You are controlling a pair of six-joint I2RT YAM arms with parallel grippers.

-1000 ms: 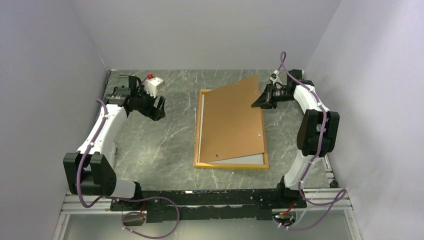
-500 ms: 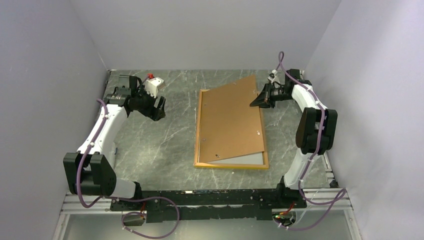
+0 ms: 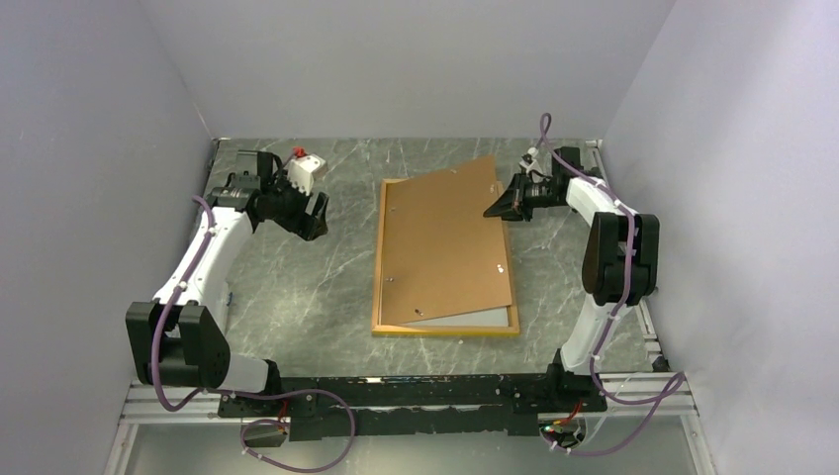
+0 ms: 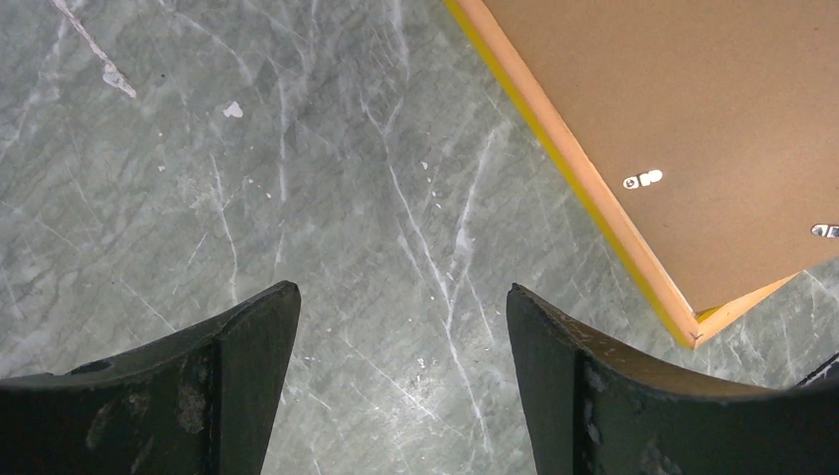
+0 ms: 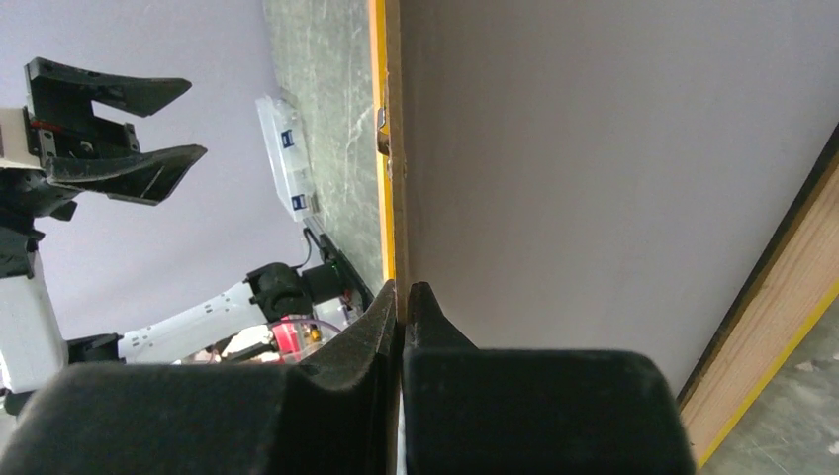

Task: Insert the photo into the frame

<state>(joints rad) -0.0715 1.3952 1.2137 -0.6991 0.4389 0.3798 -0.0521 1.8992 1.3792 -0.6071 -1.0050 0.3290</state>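
Observation:
The frame (image 3: 445, 332) lies back-up in the middle of the table, its yellow-orange rail (image 4: 584, 188) also showing in the left wrist view. A plain brown backing board (image 3: 440, 247) rests on it, slightly askew. My right gripper (image 3: 492, 211) is shut on the board's right edge, its jaws pinching the thin edge (image 5: 394, 148). A pale grey sheet (image 3: 470, 319) shows inside the frame past the board's near edge; I cannot tell whether it is the photo. My left gripper (image 3: 317, 213) hangs open above bare table, left of the frame, holding nothing (image 4: 401, 297).
A small white part with a red top (image 3: 305, 170) sits on my left gripper. Lilac walls close in the marble table (image 3: 297, 287) on three sides. Metal turn clips (image 4: 643, 180) dot the board.
The right gripper has moved left with the board's right edge, and frame and board have slid left with it. The left arm has not moved.

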